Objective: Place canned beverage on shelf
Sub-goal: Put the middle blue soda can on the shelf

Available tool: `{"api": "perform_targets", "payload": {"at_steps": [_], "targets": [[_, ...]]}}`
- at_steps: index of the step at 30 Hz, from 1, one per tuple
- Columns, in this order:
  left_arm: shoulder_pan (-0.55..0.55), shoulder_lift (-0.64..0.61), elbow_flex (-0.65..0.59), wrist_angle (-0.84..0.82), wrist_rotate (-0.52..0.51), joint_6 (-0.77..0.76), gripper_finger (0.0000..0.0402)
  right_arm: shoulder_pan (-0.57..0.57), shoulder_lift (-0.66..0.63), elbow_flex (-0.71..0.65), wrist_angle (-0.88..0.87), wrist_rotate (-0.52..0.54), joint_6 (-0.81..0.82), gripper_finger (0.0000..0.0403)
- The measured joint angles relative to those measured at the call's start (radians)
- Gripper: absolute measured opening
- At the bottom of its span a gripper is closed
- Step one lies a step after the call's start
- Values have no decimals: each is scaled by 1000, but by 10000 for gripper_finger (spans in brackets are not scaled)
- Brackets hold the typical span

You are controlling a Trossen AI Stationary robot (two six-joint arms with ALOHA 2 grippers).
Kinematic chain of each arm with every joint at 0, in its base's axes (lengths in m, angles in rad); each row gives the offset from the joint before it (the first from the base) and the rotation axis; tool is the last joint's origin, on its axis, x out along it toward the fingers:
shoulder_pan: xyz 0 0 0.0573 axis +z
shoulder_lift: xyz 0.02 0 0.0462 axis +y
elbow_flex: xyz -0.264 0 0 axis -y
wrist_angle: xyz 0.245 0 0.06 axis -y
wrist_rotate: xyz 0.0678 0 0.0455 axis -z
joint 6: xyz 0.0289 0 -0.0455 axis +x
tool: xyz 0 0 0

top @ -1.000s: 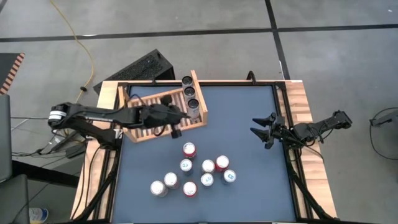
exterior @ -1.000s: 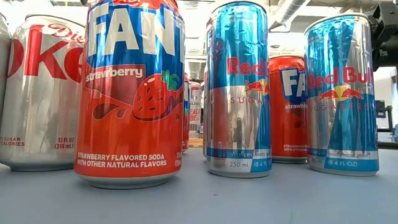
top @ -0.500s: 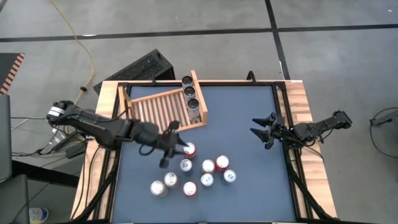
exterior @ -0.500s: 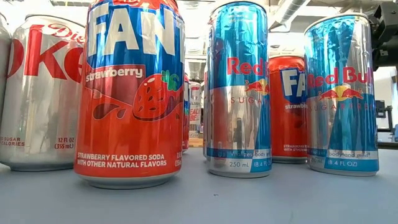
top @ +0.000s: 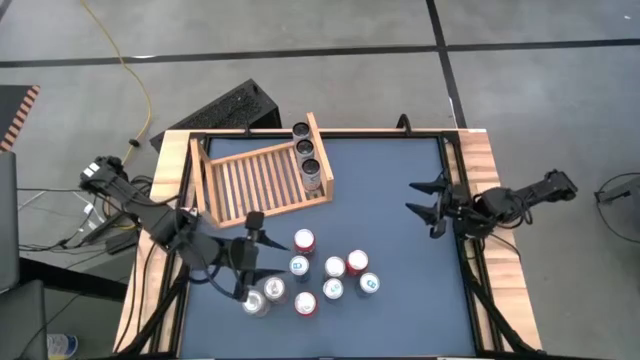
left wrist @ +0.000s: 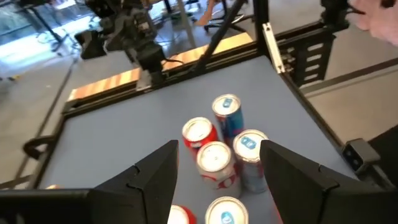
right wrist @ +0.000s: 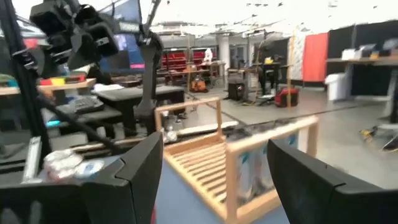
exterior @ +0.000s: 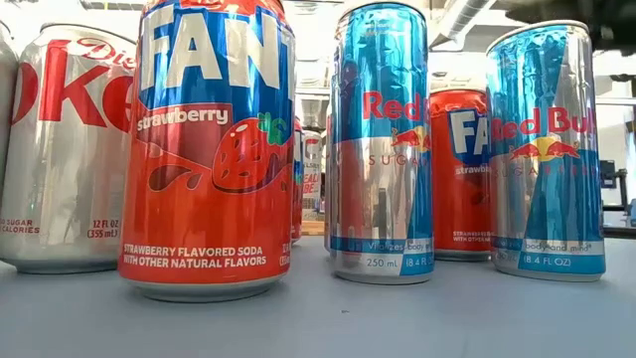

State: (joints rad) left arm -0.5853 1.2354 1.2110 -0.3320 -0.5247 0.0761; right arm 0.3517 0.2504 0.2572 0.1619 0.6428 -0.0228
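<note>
Light-wood slatted shelf [top: 262, 178] with raised side boards, lying flat near the table's far left corner, turned slightly askew to the edges. Three cans [top: 306, 152] standing upright in a row along its right-hand board. Nine more cans [top: 318, 275] upright in a loose cluster toward the near edge: red strawberry Fanta, blue-silver Red Bull, silver Diet Coke.

Around my table lies a grey concrete floor [top: 330, 25] crossed by dark seams, a yellow cable [top: 128, 68] snaking beyond the far left corner.
</note>
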Motion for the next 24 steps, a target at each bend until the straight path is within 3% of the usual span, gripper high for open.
{"api": "perform_targets", "payload": {"at_steps": [7,11,20,24], "targets": [[-15,13,29,-21,10,-67,214,20,279,334,-199,-10,-28,276],[-15,73,28,-18,73,-75,214,47,424,466,-353,-9,-8,276],[14,233,27,78,107,-48,214,59,628,542,-401,-8,-4,276],[73,299,27,151,212,-5,225,58,652,542,-409,-8,24,276]]}}
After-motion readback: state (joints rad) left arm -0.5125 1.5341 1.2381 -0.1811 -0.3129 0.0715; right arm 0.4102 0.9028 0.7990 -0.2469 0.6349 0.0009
